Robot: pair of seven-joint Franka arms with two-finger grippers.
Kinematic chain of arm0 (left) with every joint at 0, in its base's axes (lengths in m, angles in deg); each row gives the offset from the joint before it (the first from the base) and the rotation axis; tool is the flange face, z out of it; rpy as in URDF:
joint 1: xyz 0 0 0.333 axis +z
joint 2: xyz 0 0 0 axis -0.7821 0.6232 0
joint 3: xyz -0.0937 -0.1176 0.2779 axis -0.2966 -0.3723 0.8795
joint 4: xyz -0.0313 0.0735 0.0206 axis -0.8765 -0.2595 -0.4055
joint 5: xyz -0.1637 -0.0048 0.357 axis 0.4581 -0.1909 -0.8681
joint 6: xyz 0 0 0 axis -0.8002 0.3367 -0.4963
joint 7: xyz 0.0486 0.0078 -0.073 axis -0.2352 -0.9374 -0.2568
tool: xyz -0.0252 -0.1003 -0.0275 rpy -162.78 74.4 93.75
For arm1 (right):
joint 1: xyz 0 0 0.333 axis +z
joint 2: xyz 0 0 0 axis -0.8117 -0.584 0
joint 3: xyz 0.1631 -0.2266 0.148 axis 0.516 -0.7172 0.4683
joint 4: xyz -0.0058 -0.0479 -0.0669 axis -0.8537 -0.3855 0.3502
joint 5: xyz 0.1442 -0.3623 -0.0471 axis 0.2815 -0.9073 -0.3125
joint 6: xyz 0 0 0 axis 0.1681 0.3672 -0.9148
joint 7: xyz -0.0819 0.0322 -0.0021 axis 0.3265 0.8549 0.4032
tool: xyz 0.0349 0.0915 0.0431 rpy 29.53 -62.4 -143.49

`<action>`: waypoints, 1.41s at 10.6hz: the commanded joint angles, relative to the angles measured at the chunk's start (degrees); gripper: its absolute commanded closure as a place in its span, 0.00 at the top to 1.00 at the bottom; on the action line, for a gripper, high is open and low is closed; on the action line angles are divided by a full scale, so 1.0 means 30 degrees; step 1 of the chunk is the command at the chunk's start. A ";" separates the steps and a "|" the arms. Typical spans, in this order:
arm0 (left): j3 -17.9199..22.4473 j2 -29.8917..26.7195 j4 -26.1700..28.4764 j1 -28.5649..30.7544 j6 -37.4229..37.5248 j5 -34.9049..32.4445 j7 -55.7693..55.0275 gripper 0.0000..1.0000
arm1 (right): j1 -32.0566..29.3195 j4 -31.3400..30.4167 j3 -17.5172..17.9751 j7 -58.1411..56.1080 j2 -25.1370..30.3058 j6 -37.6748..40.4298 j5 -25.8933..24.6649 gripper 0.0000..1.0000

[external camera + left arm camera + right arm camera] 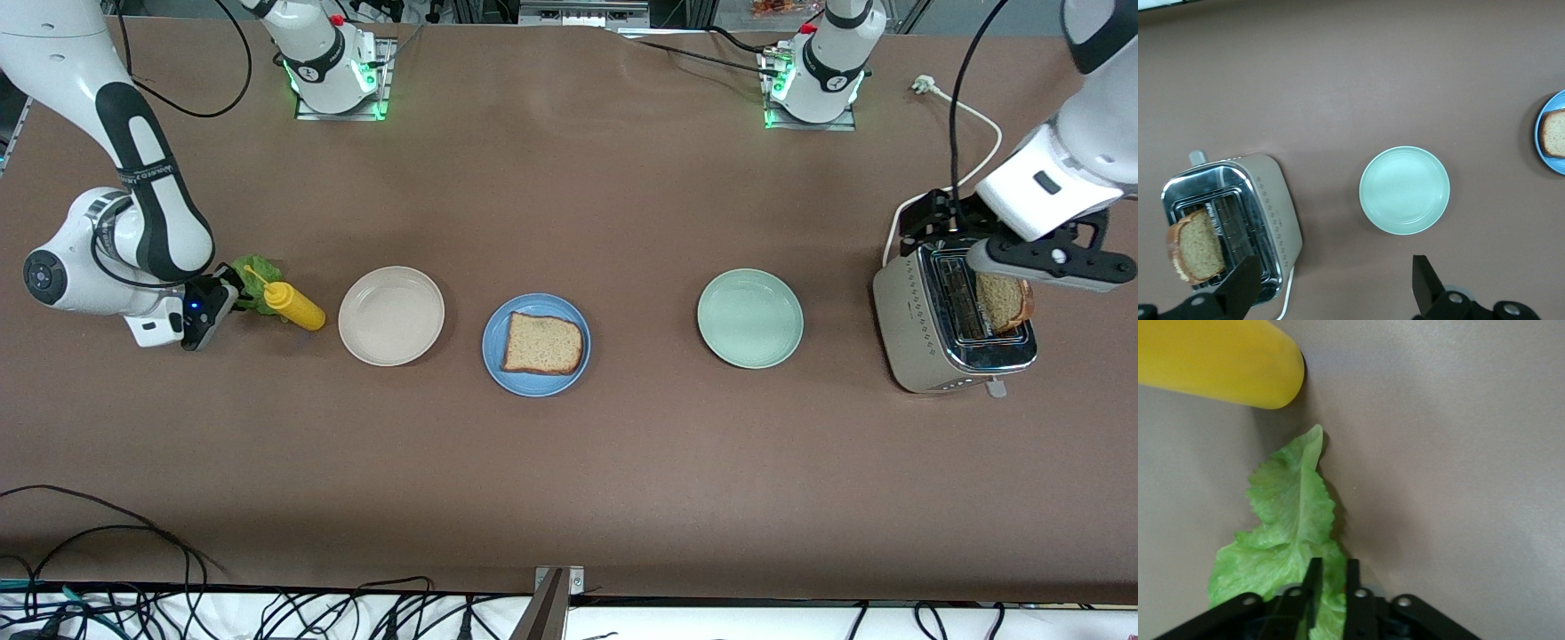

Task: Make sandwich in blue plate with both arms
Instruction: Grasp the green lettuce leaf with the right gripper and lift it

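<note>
A: Nearest the camera, the blue plate [536,345] sits mid-bench with one bread slice [542,343] flat on it; the beige plate [391,316] lies beside it toward the right arm's end, the green plate [749,318] toward the left arm's end.

B: And the lettuce [1288,540]?

A: On the bench at the right arm's end, just beside the mustard bottle [294,304]; the right pincer [1331,587] is down on it, fingers drawn narrow on the leaf's stem end; I'd say it has hold of the lettuce.

B: Risk there?

A: The leaf is thin and floppy; a pinch on its edge could slip or tear on lifting; the bottle is close enough to be nudged and rolled.

B: The other arm?

A: The left pincer [1335,290] hangs wide open over the toaster [951,331], holding nothing; the second slice [1005,301] stands up out of a slot.

B: Trouble?

A: Likely; a finger could strike the toaster's rim, or squeeze the crust and crumble it; a skewed pull might jam the bread in the slot.
</note>
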State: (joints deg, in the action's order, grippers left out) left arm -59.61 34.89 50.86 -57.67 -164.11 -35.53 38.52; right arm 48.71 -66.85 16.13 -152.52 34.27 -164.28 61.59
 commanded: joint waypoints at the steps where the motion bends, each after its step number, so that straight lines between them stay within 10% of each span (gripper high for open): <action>1: 0.0631 -0.0896 0.0926 0.0023 -0.0121 0.0399 0.1318 1.00 | -0.0112 0.0746 -0.0141 -0.0447 0.0974 0.2426 0.0332 0.00; 10: 0.0985 -0.2273 0.3153 0.0375 -0.1703 0.0165 0.1350 1.00 | -0.0112 0.9148 -0.1284 -0.0008 0.1622 1.6135 -0.2038 0.00; 15: 0.0839 -0.2273 0.3153 0.0813 -0.1703 0.0165 0.1350 1.00 | 0.1406 1.2118 0.1201 0.6973 0.2732 2.0835 -0.2365 0.00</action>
State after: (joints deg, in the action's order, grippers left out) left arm -56.73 29.55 58.78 -56.07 -168.31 -35.51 41.34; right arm 49.71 -32.34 16.11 -142.98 40.92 -105.36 55.58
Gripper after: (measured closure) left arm 0.000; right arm 0.969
